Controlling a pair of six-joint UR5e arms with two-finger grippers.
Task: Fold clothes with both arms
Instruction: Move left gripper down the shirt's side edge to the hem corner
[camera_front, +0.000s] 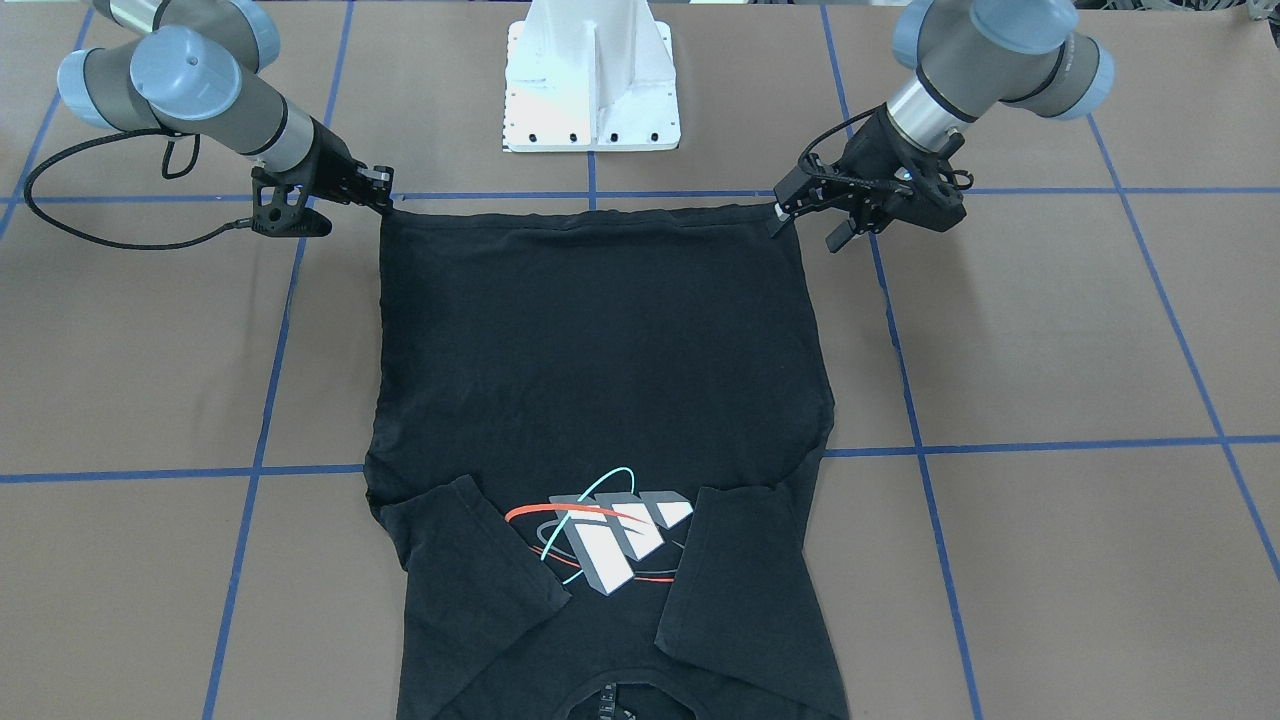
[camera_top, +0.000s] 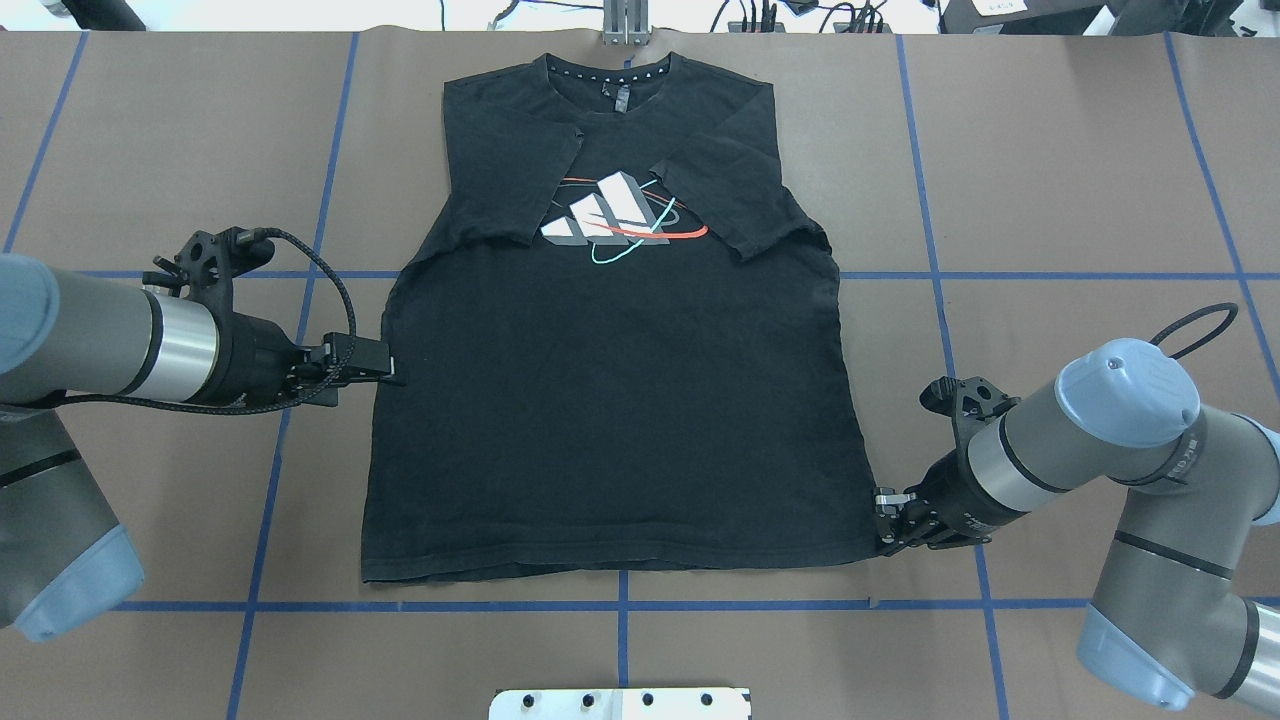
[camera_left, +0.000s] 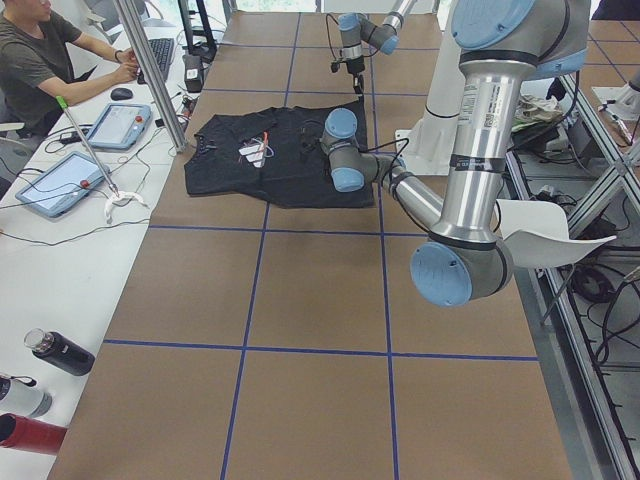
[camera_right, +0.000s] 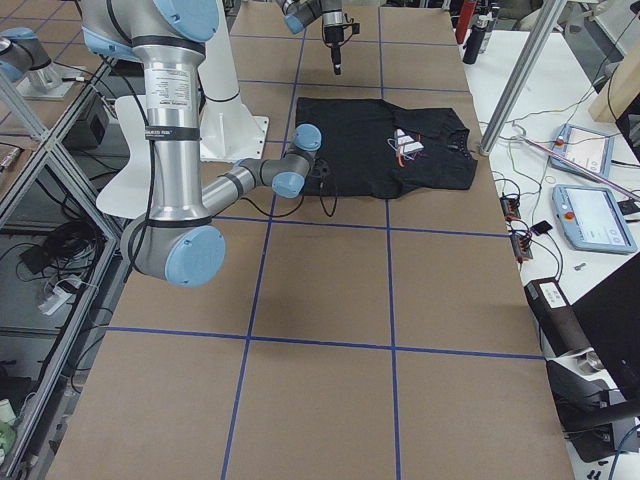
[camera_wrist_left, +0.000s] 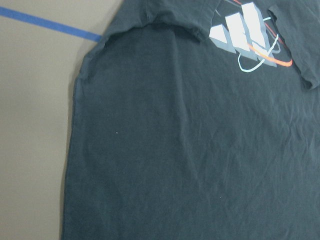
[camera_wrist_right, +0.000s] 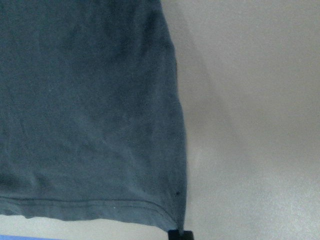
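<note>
Black cotton, spread flat and logo-up: the T-shirt (camera_top: 610, 420) lies across the middle of the table (camera_top: 1050, 200). Its collar is almost at the edge farthest from the robot, and its hem (camera_top: 620, 572) is nearest the white pedestal (camera_front: 592, 90). Both sleeves (camera_top: 740, 200) are turned in over the chest, flanking the logo (camera_top: 615, 212).

The right gripper (camera_top: 884, 526) is down at the hem's right corner. Its wrist view shows that corner drawn to a point at a black fingertip, so I take it to be pinched closed on the cloth. The left gripper (camera_front: 808, 227) is another matter — its fingers look parted with nothing between them. Its wrist camera looks down on a broad stretch of shirt, so I judge it to be hovering above the shirt's left edge rather than touching it. The views disagree on how far along that edge it sits, and I can't tell exactly.

The step in hand, as I read it, is getting a second hold on the hem before carrying it toward the collar. To do it well, the left gripper should come down on the left hem corner, matching the right one, and take both layers of fabric. Both arms should then rise together and travel level, with the hem taut between them, so the fold lands square and the sleeves aren't dragged out.

As for containers, the only ones I can spot are three bottles (camera_left: 62, 353) on the white bench (camera_left: 60, 270), where a person (camera_left: 40, 55) sits further along — what is in them I can't see.
</note>
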